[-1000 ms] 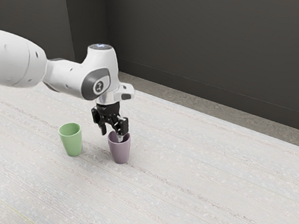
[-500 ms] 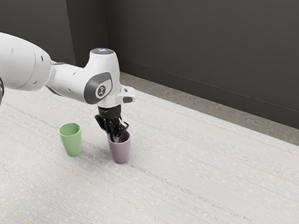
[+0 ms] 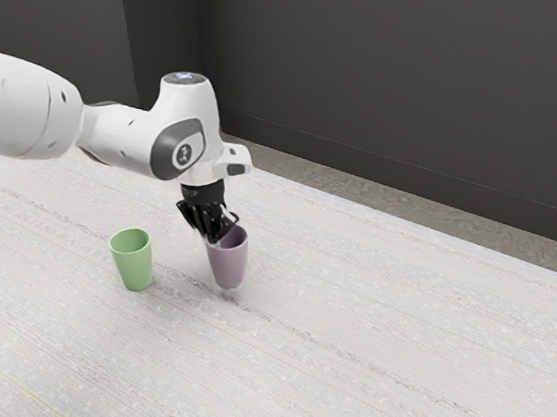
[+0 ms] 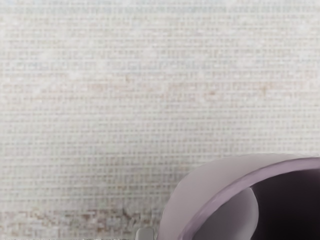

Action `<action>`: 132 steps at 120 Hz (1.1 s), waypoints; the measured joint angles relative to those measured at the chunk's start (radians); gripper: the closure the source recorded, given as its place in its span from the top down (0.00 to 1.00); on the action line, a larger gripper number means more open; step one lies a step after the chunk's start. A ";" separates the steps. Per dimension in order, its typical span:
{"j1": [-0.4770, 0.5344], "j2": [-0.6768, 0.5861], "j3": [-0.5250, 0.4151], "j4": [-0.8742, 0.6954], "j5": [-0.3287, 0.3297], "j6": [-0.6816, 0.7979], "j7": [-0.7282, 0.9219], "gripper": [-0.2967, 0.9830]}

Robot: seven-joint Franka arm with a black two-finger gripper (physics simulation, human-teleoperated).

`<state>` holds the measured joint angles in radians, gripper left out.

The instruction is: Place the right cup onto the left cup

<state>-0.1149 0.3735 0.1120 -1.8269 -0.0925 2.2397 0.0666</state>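
Gripper point(image 3: 217, 234) pinches the smooth, tapered mauve cup point(image 3: 229, 263) by its rim point(image 4: 250, 176), just above the pale bench point(image 3: 366, 319). Probably light and stiff, perhaps slippery; that rim grip leaves its base free for the upright green tapered cup point(image 3: 134, 265), standing apart.

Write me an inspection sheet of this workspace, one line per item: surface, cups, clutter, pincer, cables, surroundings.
Surface: pale, streaked table.
Job's things: green cup upright on the table, mouth open; purple cup apart from it, toward the exterior view's right, apparently just off the table.
Clutter: nothing seen.
Grippers: pincer shut on the purple cup's wall, one finger inside, one outside.
Cables: nothing seen.
Surroundings: dark wall, brownish floor beyond the table.
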 joint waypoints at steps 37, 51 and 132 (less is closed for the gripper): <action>0.003 -0.201 0.006 -0.033 0.003 -0.118 -0.002 0.16; 0.008 -0.268 0.010 -0.038 0.010 -0.184 0.001 0.15; 0.124 -0.325 0.103 -0.075 0.080 -0.305 0.087 0.15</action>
<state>0.0086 0.0483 0.2152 -1.9018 -0.0124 1.9344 0.1537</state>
